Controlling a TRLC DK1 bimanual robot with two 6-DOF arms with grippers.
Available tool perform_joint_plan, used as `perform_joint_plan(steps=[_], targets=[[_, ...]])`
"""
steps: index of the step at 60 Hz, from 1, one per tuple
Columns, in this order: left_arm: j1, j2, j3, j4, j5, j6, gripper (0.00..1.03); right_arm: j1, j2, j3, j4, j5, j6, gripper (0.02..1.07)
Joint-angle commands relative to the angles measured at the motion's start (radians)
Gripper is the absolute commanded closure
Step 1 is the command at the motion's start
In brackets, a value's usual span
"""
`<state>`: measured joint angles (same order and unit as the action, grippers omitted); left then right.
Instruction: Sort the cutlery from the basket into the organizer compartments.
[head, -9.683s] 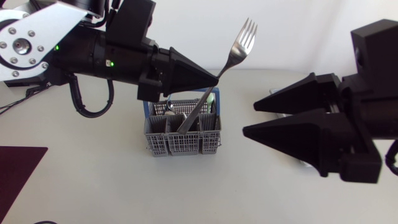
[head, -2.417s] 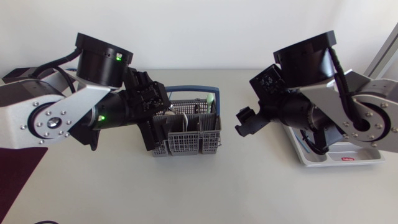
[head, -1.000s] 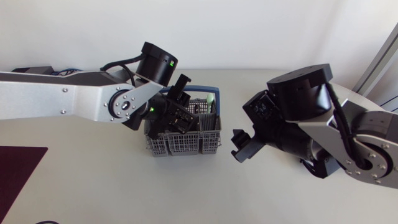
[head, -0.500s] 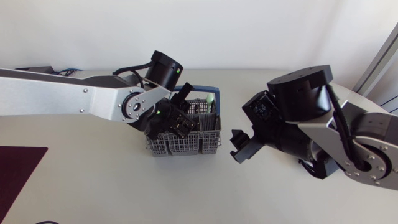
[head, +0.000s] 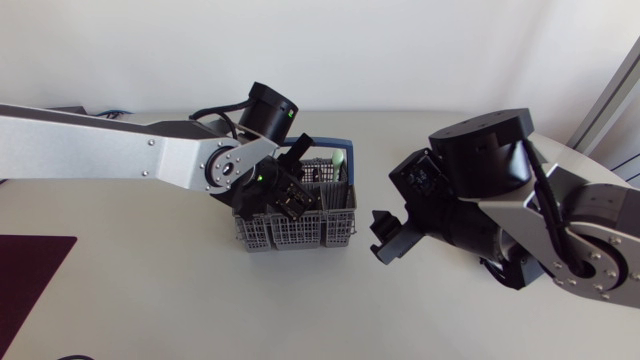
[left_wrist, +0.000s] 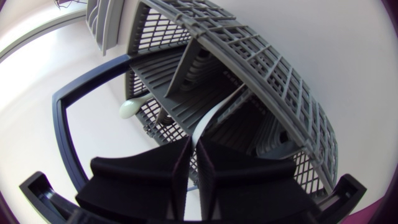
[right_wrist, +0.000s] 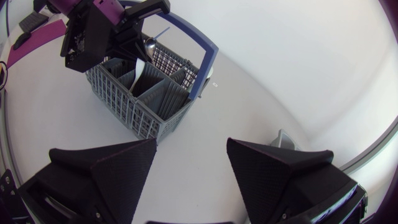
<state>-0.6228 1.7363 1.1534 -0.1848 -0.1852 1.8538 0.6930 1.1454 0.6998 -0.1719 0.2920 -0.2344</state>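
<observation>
**Head view.** The grey basket (head: 296, 222) with its blue carry handle (head: 322, 143) stands on the counter (head: 180, 310) about mid-width, nearer the far edge. The left arm (head: 110, 150) comes in from the left side. The left pincer (head: 292, 195) is down inside the basket, over its left and middle compartments. Its grip cannot be read from here, because the wrist covers the fingers. A pale green utensil (head: 340, 158) stands at the basket's far right corner. The right pincer (head: 385, 237) hangs beside the basket's right side, apart from it. The right arm (head: 520, 200) covers the right end of the counter. A maroon mat (head: 30, 270) lies at the counter's near left corner.

**Left wrist view.** This view shows what the head view hides. The left pincer (left_wrist: 194, 144) is clenched on a flat silver handle (left_wrist: 208, 118), with one finger on each face of it. The handle runs from between the fingertips down into a basket (left_wrist: 280, 81) compartment. Its working end is out of sight, so the type of cutlery cannot be told. The pale green utensil (left_wrist: 130, 109) lies to one side, under the blue carry handle (left_wrist: 62, 118).

**Right wrist view.** The right pincer (right_wrist: 189, 171) is released, with its fingers wide apart and nothing between them. The basket (right_wrist: 143, 99) sits ahead of it, well apart. The left pincer (right_wrist: 127, 46) is over the basket, and the silver handle (right_wrist: 138, 67) shows just below it. A grey corner of the organizer (right_wrist: 281, 138) shows ahead of one finger. The maroon mat (right_wrist: 37, 40) lies beyond the basket.
</observation>
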Motion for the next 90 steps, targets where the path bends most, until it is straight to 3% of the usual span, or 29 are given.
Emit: perform_joint_plan(steps=[1,37,77,86,87,90], targets=[[0.001,0.017,0.026,0.013,-0.003,0.036,1.00,0.007,0.007,-0.029,0.015,-0.002,0.012,0.25],[-0.068,-0.159,-0.052,0.058,-0.060,0.114,1.00,0.036,-0.001,-0.039,0.005,-0.001,0.020,0.25],[-0.155,-0.409,-0.130,-0.013,-0.125,0.120,1.00,0.049,-0.052,-0.060,0.032,-0.001,0.004,0.25],[-0.178,-0.432,-0.083,-0.085,-0.146,-0.019,1.00,0.051,-0.073,-0.074,0.045,-0.001,-0.011,0.25],[-0.198,-0.431,-0.040,-0.166,-0.151,-0.117,1.00,0.051,-0.082,-0.085,0.058,0.001,-0.022,0.25],[-0.216,-0.414,0.022,-0.268,-0.151,-0.238,1.00,0.054,-0.096,-0.098,0.075,0.001,-0.039,0.25]])
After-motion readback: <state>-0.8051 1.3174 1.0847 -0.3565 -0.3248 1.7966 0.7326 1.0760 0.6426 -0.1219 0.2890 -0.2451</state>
